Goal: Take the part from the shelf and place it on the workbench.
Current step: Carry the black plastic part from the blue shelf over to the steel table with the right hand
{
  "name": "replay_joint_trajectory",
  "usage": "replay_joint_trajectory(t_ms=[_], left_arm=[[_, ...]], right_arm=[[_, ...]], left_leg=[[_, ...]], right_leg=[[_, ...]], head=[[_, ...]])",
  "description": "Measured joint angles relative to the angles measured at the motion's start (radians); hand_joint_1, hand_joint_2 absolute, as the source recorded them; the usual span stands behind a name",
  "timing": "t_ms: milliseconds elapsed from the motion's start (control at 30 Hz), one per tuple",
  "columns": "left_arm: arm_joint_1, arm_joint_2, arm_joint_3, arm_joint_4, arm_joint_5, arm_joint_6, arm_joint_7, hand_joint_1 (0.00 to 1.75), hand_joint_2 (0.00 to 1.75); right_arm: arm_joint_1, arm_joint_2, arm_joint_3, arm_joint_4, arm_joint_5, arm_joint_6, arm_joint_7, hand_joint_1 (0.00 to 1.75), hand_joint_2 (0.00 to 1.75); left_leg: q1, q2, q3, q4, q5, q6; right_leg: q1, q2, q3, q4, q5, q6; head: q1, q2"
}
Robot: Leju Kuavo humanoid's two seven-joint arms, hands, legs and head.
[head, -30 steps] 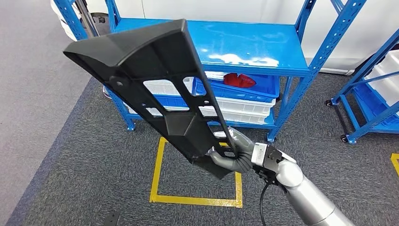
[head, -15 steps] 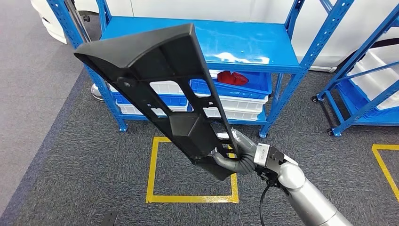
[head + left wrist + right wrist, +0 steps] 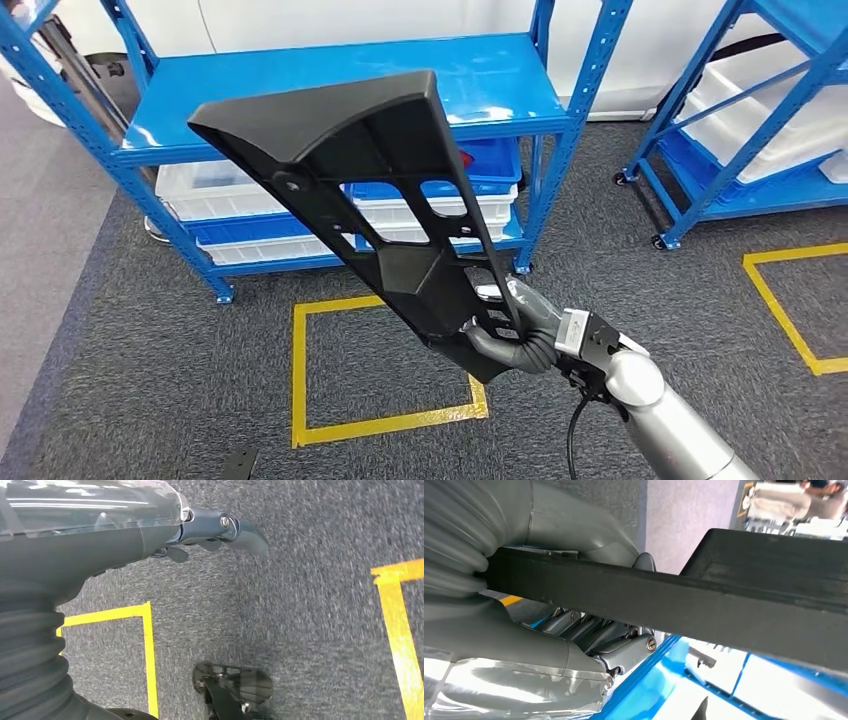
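The part (image 3: 370, 200) is a long black plastic panel with several cut-outs, wide at its top end and narrow at the bottom. My right hand (image 3: 515, 330) grips its narrow lower end and holds it tilted up in front of the blue shelf (image 3: 250, 80). In the right wrist view the part's dark edge (image 3: 724, 595) runs across the picture, with my right hand (image 3: 589, 635) wrapped around it. My left hand (image 3: 150, 535) hangs over the grey carpet and holds nothing.
White bins (image 3: 200, 185) and a blue bin sit on the shelf's lower level. A second blue shelf (image 3: 760, 120) stands at the right. Yellow tape marks a square (image 3: 300, 380) on the carpet below the part, and another square (image 3: 790, 310) lies to the right.
The whole picture has shifted: the camera has turned, so the shelf now lies further left and more of the second shelf and square shows at the right. The part stays in my right hand.
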Motion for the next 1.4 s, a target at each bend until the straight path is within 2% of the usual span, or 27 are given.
replay_joint_trajectory(t_ms=[33, 67, 133, 200, 267, 300, 367, 433, 500, 533, 567, 633, 700, 733, 800, 867, 933, 967, 1000, 1033, 1067, 1100, 1167, 1233, 1300, 1333, 1400], left_arm=[[0.000, 0.000, 0.000, 0.000, 0.000, 0.000, 0.000, 0.00, 1.75], [0.000, 0.000, 0.000, 0.000, 0.000, 0.000, 0.000, 0.00, 1.75], [-0.001, 0.000, 0.000, 0.000, 0.000, 0.001, 0.000, 0.00, 1.75], [-0.001, 0.000, -0.001, 0.000, -0.001, 0.001, 0.000, 0.00, 1.75], [-0.001, 0.000, -0.001, 0.000, -0.005, 0.000, -0.001, 0.00, 1.75], [-0.003, -0.001, -0.001, 0.000, -0.007, 0.000, -0.001, 0.00, 1.75], [-0.008, -0.001, -0.003, 0.000, -0.012, -0.002, 0.000, 0.00, 1.75], [-0.011, -0.002, -0.005, 0.000, -0.016, -0.002, 0.003, 0.00, 1.75], [-0.010, -0.001, -0.006, 0.000, -0.016, -0.002, 0.007, 0.00, 1.75], [-0.011, -0.001, -0.006, 0.000, -0.016, -0.002, 0.007, 0.00, 1.75], [-0.012, -0.001, -0.006, 0.000, -0.016, -0.002, 0.008, 0.00, 1.75], [-0.015, -0.002, -0.008, 0.000, -0.018, -0.004, 0.008, 0.00, 1.75], [-0.018, -0.003, -0.013, 0.000, -0.023, -0.007, 0.009, 0.00, 1.75], [-0.019, -0.004, -0.016, 0.000, -0.027, -0.008, 0.010, 0.00, 1.75], [-0.023, -0.005, -0.022, 0.000, -0.032, -0.010, 0.013, 0.00, 1.75], [-0.028, -0.007, -0.026, 0.000, -0.034, -0.011, 0.015, 0.00, 1.75], [-0.029, -0.007, -0.027, 0.000, -0.031, -0.013, 0.019, 0.00, 1.75], [-0.027, -0.006, -0.026, 0.000, -0.028, -0.013, 0.021, 0.00, 1.75], [-0.024, -0.005, -0.026, 0.000, -0.023, -0.014, 0.022, 0.00, 1.75], [-0.022, -0.004, -0.026, 0.000, -0.019, -0.013, 0.022, 0.00, 1.75], [-0.019, -0.002, -0.025, 0.000, -0.013, -0.012, 0.022, 0.00, 1.75], [-0.016, 0.000, -0.024, 0.000, -0.009, -0.010, 0.022, 0.00, 1.75], [-0.007, 0.004, -0.022, 0.000, 0.001, -0.005, 0.022, 0.00, 1.75], [0.005, 0.007, -0.018, 0.000, 0.010, -0.001, 0.022, 0.00, 1.75], [0.015, 0.009, -0.014, 0.000, 0.017, 0.002, 0.019, 0.00, 1.75], [0.019, 0.010, -0.012, 0.000, 0.021, 0.004, 0.017, 0.00, 1.75], [0.027, 0.011, -0.004, 0.000, 0.031, 0.006, 0.012, 0.00, 1.75]], right_arm=[[0.002, 0.000, 0.000, 0.000, -0.001, 0.000, 0.000, 1.55, 1.75], [0.003, 0.000, 0.000, 0.000, -0.001, 0.000, 0.001, 1.55, 1.75], [0.003, 0.000, -0.001, 0.000, -0.002, 0.000, 0.001, 1.55, 1.75], [0.003, -0.001, -0.002, -0.001, -0.002, 0.000, 0.001, 1.55, 1.75], [0.007, -0.005, -0.004, -0.002, -0.003, -0.001, 0.002, 1.55, 1.75], [0.011, -0.008, -0.007, -0.005, -0.003, -0.002, 0.002, 1.55, 1.75], [0.018, -0.018, -0.015, -0.011, -0.005, -0.005, 0.001, 1.55, 1.75], [0.025, -0.025, -0.021, -0.016, -0.007, -0.009, 0.000, 1.55, 1.75], [0.038, -0.027, -0.024, -0.017, -0.007, -0.011, -0.001, 1.55, 1.75], [0.043, -0.028, -0.024, -0.017, -0.007, -0.011, -0.001, 1.55, 1.75], [0.047, -0.029, -0.026, -0.018, -0.006, -0.011, -0.001, 1.55, 1.75], [0.048, -0.031, -0.031, -0.023, -0.006, -0.014, -0.001, 1.55, 1.75], [0.051, -0.033, -0.039, -0.032, -0.004, -0.022, -0.001, 1.55, 1.75], [0.056, -0.035, -0.044, -0.039, -0.002, -0.028, -0.001, 1.55, 1.75], [0.075, -0.039, -0.056, -0.053, 0.003, -0.038, -0.001, 1.55, 1.75], [0.091, -0.042, -0.066, -0.067, 0.009, -0.041, -0.003, 1.55, 1.75], [0.102, -0.042, -0.075, -0.075, 0.011, -0.039, -0.008, 1.55, 1.75], [0.107, -0.041, -0.079, -0.076, 0.011, -0.037, -0.012, 1.55, 1.75], [0.113, -0.041, -0.082, -0.077, 0.010, -0.032, -0.016, 1.55, 1.75], [0.118, -0.039, -0.086, -0.078, 0.007, -0.025, -0.019, 1.55, 1.75], [0.121, -0.037, -0.091, -0.078, 0.004, -0.018, -0.022, 1.55, 1.75], [0.123, -0.034, -0.097, -0.078, -0.002, -0.011, -0.026, 1.55, 1.75], [0.126, -0.024, -0.111, -0.078, -0.015, -0.002, -0.038, 1.55, 1.75], [0.139, -0.014, -0.125, -0.081, -0.024, 0.000, -0.051, 1.55, 1.75], [0.164, -0.008, -0.138, -0.093, -0.026, -0.001, -0.061, 1.55, 1.75], [0.178, -0.004, -0.144, -0.101, -0.026, -0.001, -0.064, 1.55, 1.75], [0.192, 0.006, -0.154, -0.115, -0.026, 0.000, -0.068, 1.55, 1.75]], left_leg=[[0.001, -0.001, 0.005, -0.012, 0.019, 0.000], [0.003, -0.005, 0.027, -0.061, 0.054, 0.000], [0.010, -0.049, 0.087, -0.195, 0.115, 0.002], [0.015, -0.089, 0.115, -0.261, 0.129, 0.006], [0.014, -0.080, 0.116, -0.268, 0.127, 0.016], [0.015, -0.069, 0.118, -0.273, 0.130, 0.023], [0.017, -0.045, 0.122, -0.283, 0.136, 0.035], [0.015, -0.021, 0.122, -0.285, 0.137, 0.041], [0.013, 0.005, 0.121, -0.285, 0.135, 0.043], [0.012, 0.018, 0.122, -0.285, 0.134, 0.043], [0.011, 0.030, 0.123, -0.285, 0.133, 0.042], [0.007, 0.052, 0.126, -0.285, 0.130, 0.039], [0.003, 0.070, 0.130, -0.284, 0.126, 0.032], [0.002, 0.079, 0.132, -0.285, 0.125, 0.027], [0.002, 0.090, 0.136, -0.286, 0.119, 0.017], [0.003, 0.061, 0.124, -0.248, 0.089, 0.009], [0.005, 0.016, 0.074, -0.129, 0.024, 0.004], [0.005, 0.006, 0.043, -0.061, -0.003, 0.002], [0.005, 0.001, 0.020, -0.013, -0.015, 0.000], [0.006, -0.001, 0.012, -0.002, -0.006, -0.001], [0.006, -0.003, 0.022, -0.031, 0.022, -0.001], [0.008, -0.012, 0.047, -0.091, 0.061, -0.002], [0.015, -0.053, 0.100, -0.216, 0.114, 0.001], [0.017, -0.078, 0.122, -0.265, 0.118, 0.009], [0.015, -0.064, 0.124, -0.271, 0.120, 0.021], [0.016, -0.054, 0.126, -0.275, 0.122, 0.028], [0.018, -0.033, 0.131, -0.283, 0.125, 0.039]], right_leg=[[-0.001, 0.013, 0.000, 0.002, 0.000, 0.001], [-0.002, 0.026, 0.000, 0.006, -0.002, 0.003], [-0.003, 0.051, -0.005, 0.016, -0.005, 0.010], [-0.005, 0.074, -0.018, 0.025, -0.004, 0.024], [-0.009, 0.097, -0.029, 0.024, 0.002, 0.039], [-0.009, 0.093, -0.032, 0.026, 0.001, 0.045], [-0.007, 0.050, -0.056, 0.076, -0.029, 0.055], [-0.008, -0.001, -0.116, 0.200, -0.090, 0.063], [-0.011, -0.017, -0.165, 0.299, -0.122, 0.067], [-0.012, -0.021, -0.162, 0.296, -0.110, 0.067], [-0.012, -0.026, -0.139, 0.253, -0.084, 0.064], [-0.004, -0.063, -0.058, 0.106, -0.027, 0.050], [0.009, -0.096, -0.013, 0.020, -0.007, 0.034], [0.014, -0.099, -0.011, 0.012, -0.010, 0.028], [0.011, -0.077, -0.011, 0.005, -0.004, 0.020], [0.003, -0.057, -0.004, -0.007, 0.004, 0.010], [-0.002, -0.034, -0.002, -0.011, 0.007, 0.004], [-0.002, -0.021, -0.002, -0.011, 0.007, 0.003], [-0.002, -0.007, -0.002, -0.009, 0.006, 0.002], [-0.003, 0.007, -0.002, -0.007, 0.005, 0.003], [-0.004, 0.022, -0.002, -0.003, 0.004, 0.005], [-0.005, 0.037, -0.002, 0.002, 0.001, 0.008], [-0.006, 0.064, -0.007, 0.015, -0.006, 0.017], [-0.007, 0.085, -0.017, 0.023, -0.008, 0.029], [-0.011, 0.099, -0.023, 0.022, -0.006, 0.042], [-0.011, 0.088, -0.027, 0.030, -0.012, 0.047], [-0.010, 0.038, -0.060, 0.098, -0.051, 0.055]], head=[[0.000, 0.000], [0.000, 0.000], [0.000, 0.000], [0.000, 0.000], [0.000, 0.000], [0.000, 0.000], [0.000, 0.000], [0.000, 0.000], [0.000, 0.000], [0.000, 0.000], [0.000, 0.000], [0.000, 0.000], [0.000, 0.000], [0.000, 0.000], [0.000, 0.000], [0.000, 0.000], [0.000, 0.000], [0.000, 0.000], [0.000, 0.000], [0.000, 0.000], [0.000, 0.000], [0.000, 0.000], [0.000, 0.000], [0.000, 0.000], [0.000, 0.000], [0.000, 0.000], [0.000, 0.000]])
